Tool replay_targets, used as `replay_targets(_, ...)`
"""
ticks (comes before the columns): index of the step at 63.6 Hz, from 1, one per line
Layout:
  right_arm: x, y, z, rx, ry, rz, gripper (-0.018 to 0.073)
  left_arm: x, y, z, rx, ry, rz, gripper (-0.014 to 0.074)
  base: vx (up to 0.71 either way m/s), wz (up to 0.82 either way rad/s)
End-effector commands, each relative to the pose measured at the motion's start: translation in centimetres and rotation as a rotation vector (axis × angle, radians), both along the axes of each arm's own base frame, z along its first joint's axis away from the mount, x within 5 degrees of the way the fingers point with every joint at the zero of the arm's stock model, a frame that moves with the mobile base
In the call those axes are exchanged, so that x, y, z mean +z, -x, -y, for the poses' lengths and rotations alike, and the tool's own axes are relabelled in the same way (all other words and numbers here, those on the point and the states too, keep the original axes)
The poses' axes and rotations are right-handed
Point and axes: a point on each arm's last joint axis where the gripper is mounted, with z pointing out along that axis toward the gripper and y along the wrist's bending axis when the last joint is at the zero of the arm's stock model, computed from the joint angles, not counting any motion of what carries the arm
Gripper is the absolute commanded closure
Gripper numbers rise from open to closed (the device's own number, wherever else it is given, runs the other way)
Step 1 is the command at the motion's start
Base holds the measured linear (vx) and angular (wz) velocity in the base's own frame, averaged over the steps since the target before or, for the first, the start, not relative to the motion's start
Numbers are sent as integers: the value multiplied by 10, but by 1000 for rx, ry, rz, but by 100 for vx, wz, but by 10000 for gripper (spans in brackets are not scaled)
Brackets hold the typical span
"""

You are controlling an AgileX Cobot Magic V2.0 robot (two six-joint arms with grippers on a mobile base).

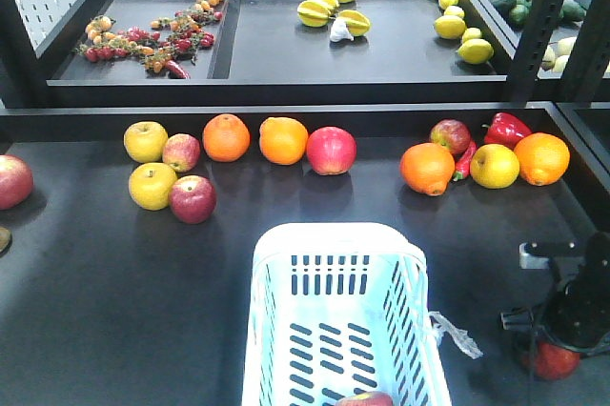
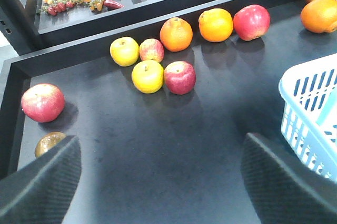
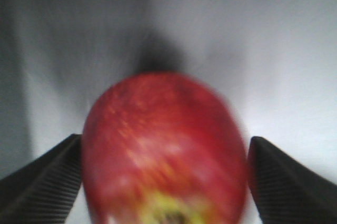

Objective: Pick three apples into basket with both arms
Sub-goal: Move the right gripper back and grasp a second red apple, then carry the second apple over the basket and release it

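Right of the basket [image 1: 338,315], the right gripper [image 1: 562,349] is pinching a red apple [image 3: 163,150], which only the blurred right wrist view is showing clearly between its fingers. The left gripper [image 2: 158,182] is hanging spread wide left of the basket, and the front view alone is showing another apple [image 1: 365,398] lying inside it.

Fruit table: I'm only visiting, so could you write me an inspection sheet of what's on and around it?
Surface: dark table, no spills seen.
Job's things: basket holds one red apple; another apple sits inside the right gripper; more red apples lie loose.
Clutter: oranges, yellow apples, red pepper.
Grippers: left gripper open and empty; right gripper's fingers flank the apple, but the blur hides whether they grip it.
Cables: thin black one by the right gripper.
Surroundings: rear shelf with lemons and starfruit.
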Motion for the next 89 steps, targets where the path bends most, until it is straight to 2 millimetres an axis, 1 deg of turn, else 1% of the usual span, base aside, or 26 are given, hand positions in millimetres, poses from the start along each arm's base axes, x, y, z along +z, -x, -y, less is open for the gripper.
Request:
replay_targets(1,11,-8,2,7,6,60,41,11,-3,2,-10,22,76,11,0,0)
replay_targets(13,18,-8,2,7,9,73,225,11,-3,2,-10,22,76,11,0,0)
replay_targets(20,28,-8,2,7,13,97,291,11,-3,2,-10,22,76,11,0,0)
replay_targets(24,37,-8,2,7,16,118,306,11,-3,2,-10,22,76,11,0,0)
replay_targets(33,68,-5,1,-6,19,199,307,11,-3,2,-10,22,76,11,0,0)
replay_targets(40,102,1,0,-13,26,294,307,11,-3,2,-10,22,76,11,0,0)
replay_targets(41,109,3,0,-13,28,316,307,11,-3,2,-10,22,76,11,0,0)
replay_targets(48,144,17,-2,-24,30,399,307,11,-3,2,-10,22,76,11,0,0)
replay_targets(55,173,36,-7,-34,2,457,307,11,-3,2,-10,22,76,11,0,0)
replay_targets(57,182,42,-12,-9,-8,473,307,11,-3,2,-10,22,76,11,0,0)
replay_targets(62,195,53,-27,77,-35,510,307,11,-3,2,-10,22,76,11,0,0)
replay_targets(69,208,66,-57,260,-78,542,307,11,-3,2,-10,22,76,11,0,0)
replay_targets(71,209,71,-67,313,-92,546,307,11,-3,2,-10,22,76,11,0,0)
replay_targets(78,207,83,-91,455,-119,524,307,11,-3,2,-10,22,76,11,0,0)
replay_targets(89,201,96,-124,621,-168,500,307,11,-3,2,-10,22,76,11,0,0)
